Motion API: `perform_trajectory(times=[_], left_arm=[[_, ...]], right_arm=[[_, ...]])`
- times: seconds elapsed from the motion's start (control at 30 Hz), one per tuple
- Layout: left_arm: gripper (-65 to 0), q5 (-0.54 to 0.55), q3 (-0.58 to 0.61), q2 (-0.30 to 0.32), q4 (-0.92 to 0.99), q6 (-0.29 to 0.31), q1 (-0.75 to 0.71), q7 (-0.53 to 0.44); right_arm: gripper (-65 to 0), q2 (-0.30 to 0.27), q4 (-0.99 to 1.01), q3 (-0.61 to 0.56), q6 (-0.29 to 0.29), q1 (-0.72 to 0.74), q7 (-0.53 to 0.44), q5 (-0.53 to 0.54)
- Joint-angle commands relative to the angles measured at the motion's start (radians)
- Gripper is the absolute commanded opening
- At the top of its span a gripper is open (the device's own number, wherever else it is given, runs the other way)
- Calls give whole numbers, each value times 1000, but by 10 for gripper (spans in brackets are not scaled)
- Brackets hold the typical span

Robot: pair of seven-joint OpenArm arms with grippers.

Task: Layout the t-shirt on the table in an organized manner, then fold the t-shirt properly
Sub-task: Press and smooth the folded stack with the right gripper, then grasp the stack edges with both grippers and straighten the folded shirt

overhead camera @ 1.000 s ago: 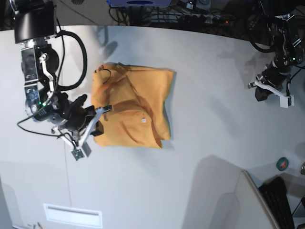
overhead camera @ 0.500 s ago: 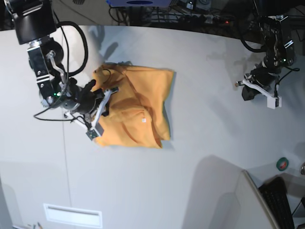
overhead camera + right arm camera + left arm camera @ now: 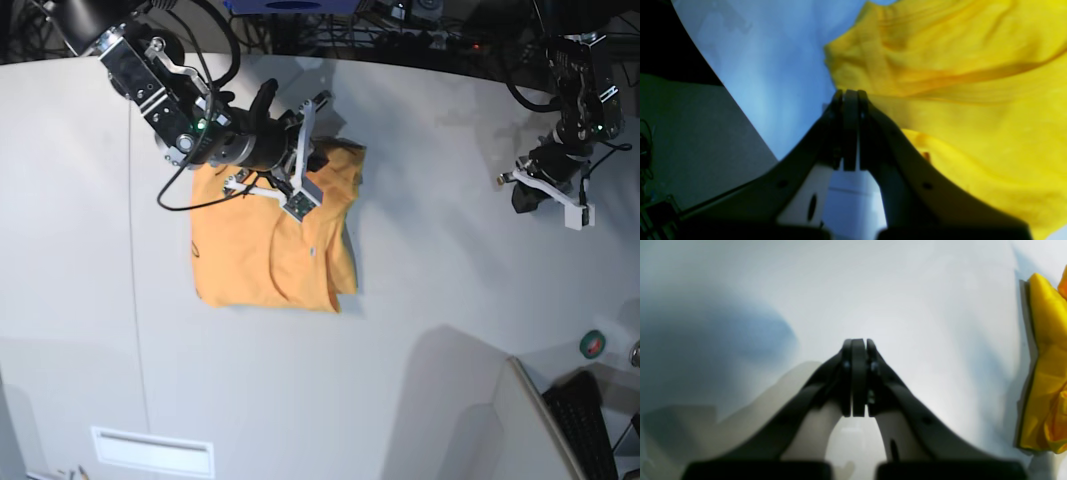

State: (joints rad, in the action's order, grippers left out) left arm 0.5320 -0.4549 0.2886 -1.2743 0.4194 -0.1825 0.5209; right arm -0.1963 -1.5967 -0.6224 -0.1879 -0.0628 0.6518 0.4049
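Observation:
The light-orange t-shirt (image 3: 270, 260) lies in a rough folded rectangle on the white table (image 3: 430, 250), left of centre. My right gripper (image 3: 321, 99) hangs over the shirt's far edge. In the right wrist view the right gripper (image 3: 850, 95) is shut, and a taut fold of the t-shirt (image 3: 957, 100) runs off from its tips, so it seems pinched on the cloth. My left gripper (image 3: 503, 180) is far to the right over bare table. The left gripper (image 3: 858, 343) is shut and empty, with the t-shirt (image 3: 1043, 373) only at the frame's right edge.
The table's curved far edge (image 3: 420, 65) has cables and dark gear behind it. A thin dark seam (image 3: 135, 300) runs down the left. An inset slot plate (image 3: 152, 450) lies front left. A green tape roll (image 3: 593, 343), a keyboard (image 3: 590, 420) and a grey panel (image 3: 470, 420) stand front right.
My right arm swung from the shirt's left edge up and to the right, over its far edge, gripper staying shut. The shirt's far-left part has shifted. The left arm barely moved.

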Motion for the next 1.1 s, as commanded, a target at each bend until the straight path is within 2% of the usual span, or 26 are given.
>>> perform_trajectory(times=[0.0, 0.07, 0.17, 0.43, 0.53, 0.63, 0.77, 0.9, 0.97, 1.07], left_arm=[[-650, 17, -6, 18, -15, 6, 10, -18], [-650, 17, -6, 18, -15, 6, 10, -18], [-650, 15, -6, 18, -15, 6, 10, -18], [-650, 15, -5, 18, -15, 6, 10, -18], [-650, 15, -2, 18, -15, 6, 10, -18], [-650, 15, -2, 18, -15, 6, 11, -18], [-650, 15, 3, 18, -20, 6, 30, -14], [-650, 15, -6, 18, -17, 6, 39, -12], [-650, 15, -6, 19, -20, 6, 38, -12], [-650, 15, -8, 21, -26, 6, 28, -12]], right_arm=[[-650, -18, -40, 11, 23, 30, -23, 7], [-650, -36, -54, 11, 49, 59, -23, 9], [-650, -32, -31, 11, 51, 96, -23, 9], [-650, 108, 203, 3, 51, 123, -28, 9], [-650, 131, 241, -14, 49, 114, -28, 9], [-650, 128, 226, -63, 49, 116, -28, 9], [-650, 128, 174, -73, 49, 106, -22, 9], [-650, 87, 48, -61, 52, 122, 15, 9], [-650, 79, 43, -12, 52, 163, 13, 9], [-650, 96, 143, 69, 52, 240, 10, 9]])
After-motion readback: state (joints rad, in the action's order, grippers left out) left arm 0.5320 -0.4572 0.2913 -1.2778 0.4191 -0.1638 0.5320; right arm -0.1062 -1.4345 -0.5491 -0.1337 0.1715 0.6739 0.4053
